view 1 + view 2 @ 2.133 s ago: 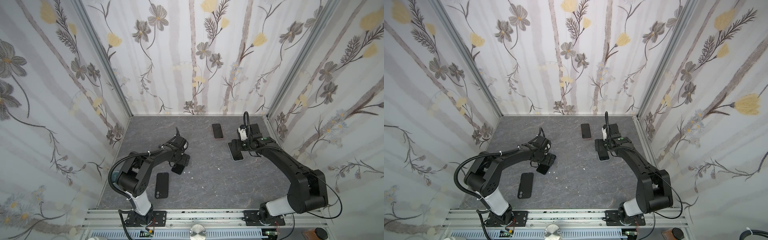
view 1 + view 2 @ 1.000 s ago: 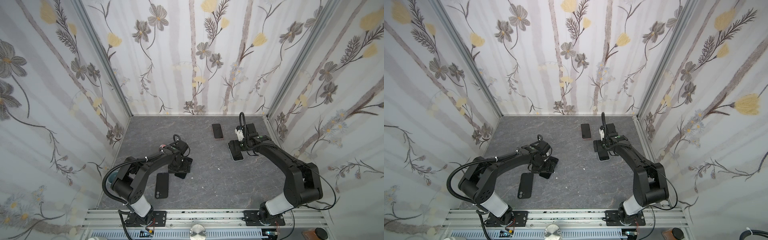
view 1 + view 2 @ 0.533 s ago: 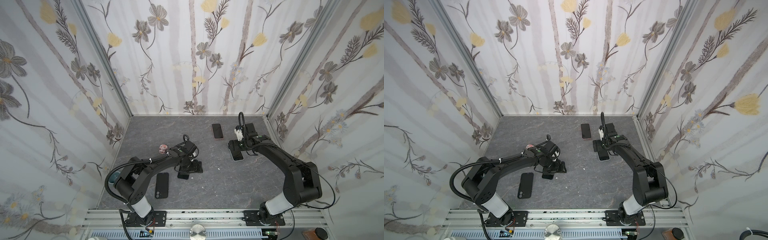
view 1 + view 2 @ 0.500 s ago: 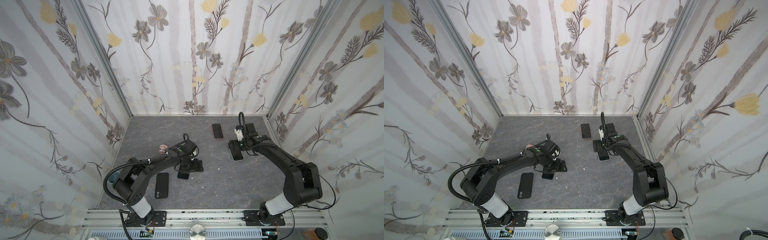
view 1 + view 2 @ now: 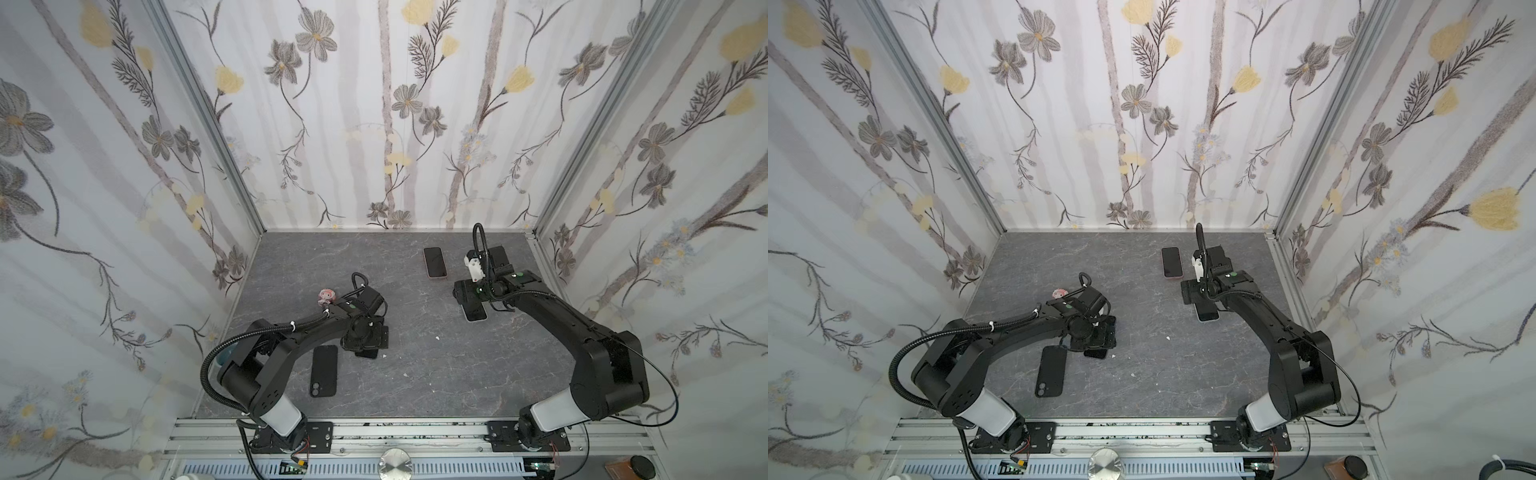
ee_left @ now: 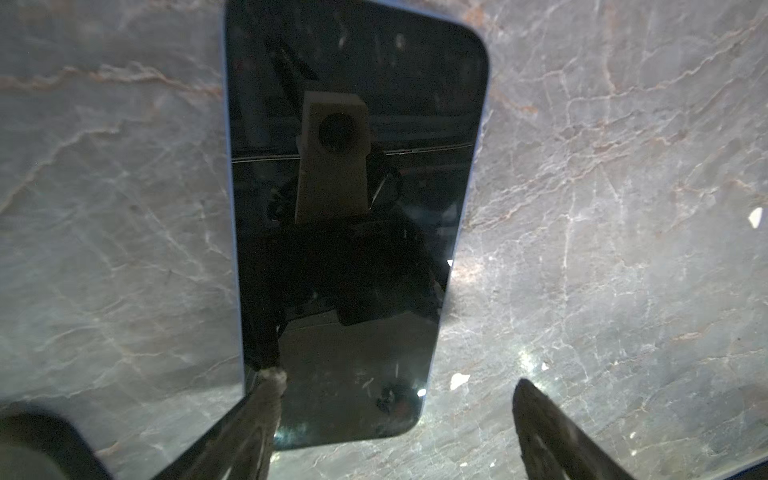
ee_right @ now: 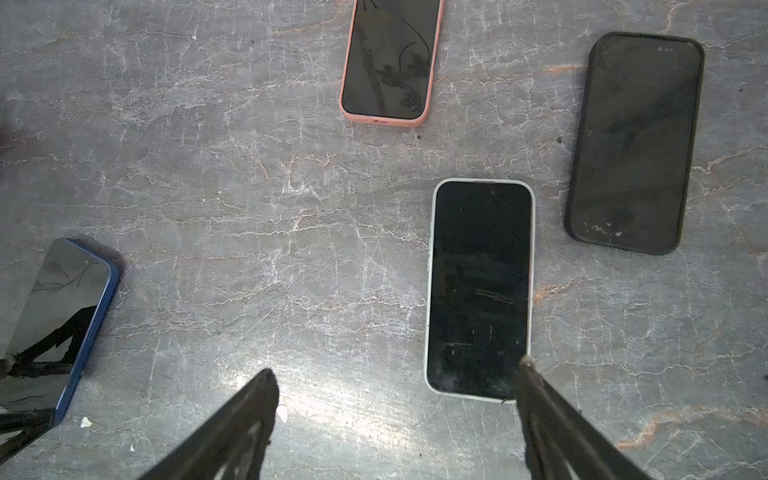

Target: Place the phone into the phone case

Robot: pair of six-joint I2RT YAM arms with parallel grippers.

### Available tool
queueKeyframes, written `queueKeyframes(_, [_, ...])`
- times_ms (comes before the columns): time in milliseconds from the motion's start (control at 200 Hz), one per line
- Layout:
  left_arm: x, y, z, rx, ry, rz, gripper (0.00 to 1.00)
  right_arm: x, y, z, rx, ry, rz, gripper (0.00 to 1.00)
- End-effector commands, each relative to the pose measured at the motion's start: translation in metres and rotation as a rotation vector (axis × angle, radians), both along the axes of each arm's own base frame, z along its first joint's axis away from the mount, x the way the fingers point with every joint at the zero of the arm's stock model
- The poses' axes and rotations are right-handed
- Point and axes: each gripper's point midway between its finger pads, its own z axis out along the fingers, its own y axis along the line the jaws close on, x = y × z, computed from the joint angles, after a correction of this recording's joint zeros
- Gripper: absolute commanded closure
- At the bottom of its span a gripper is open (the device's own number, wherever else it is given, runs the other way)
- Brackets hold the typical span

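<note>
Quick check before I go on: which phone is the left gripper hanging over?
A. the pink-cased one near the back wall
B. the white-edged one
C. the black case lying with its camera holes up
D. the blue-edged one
D: in the left wrist view the blue-edged phone lies screen up right below the open left gripper.

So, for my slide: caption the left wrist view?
Open left gripper over a blue phone lying screen-up on the table.
</note>
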Motion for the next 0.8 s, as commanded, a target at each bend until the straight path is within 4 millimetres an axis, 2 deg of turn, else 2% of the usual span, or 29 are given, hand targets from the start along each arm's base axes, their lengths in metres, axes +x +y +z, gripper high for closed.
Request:
queueKeyframes(0, [-0.003,0.008,-0.003,0.044,-0.006,0.015,0.10,-0.001,-0.001,0.002,-0.022,-0.007,0.004,0.12])
queueKeyframes(195, [0.004,0.024,0.003,0.101,-0.073,0.060,0.10,-0.005,0.001,-0.005,-0.040,0.006,0.012,0.12])
queueKeyframes(450, [-0.002,0.020,-0.005,0.075,-0.043,0.059,0.10,-0.006,0.004,-0.008,-0.072,0.022,0.025,0.12])
queueKeyframes(554, [-0.007,0.012,-0.009,0.036,-0.007,0.044,0.10,-0.005,0.005,-0.005,-0.071,0.017,0.028,0.12])
queueKeyframes(794, [-0.015,-0.023,-0.004,-0.083,0.046,-0.025,0.11,-0.003,0.008,0.003,-0.056,-0.003,0.028,0.12])
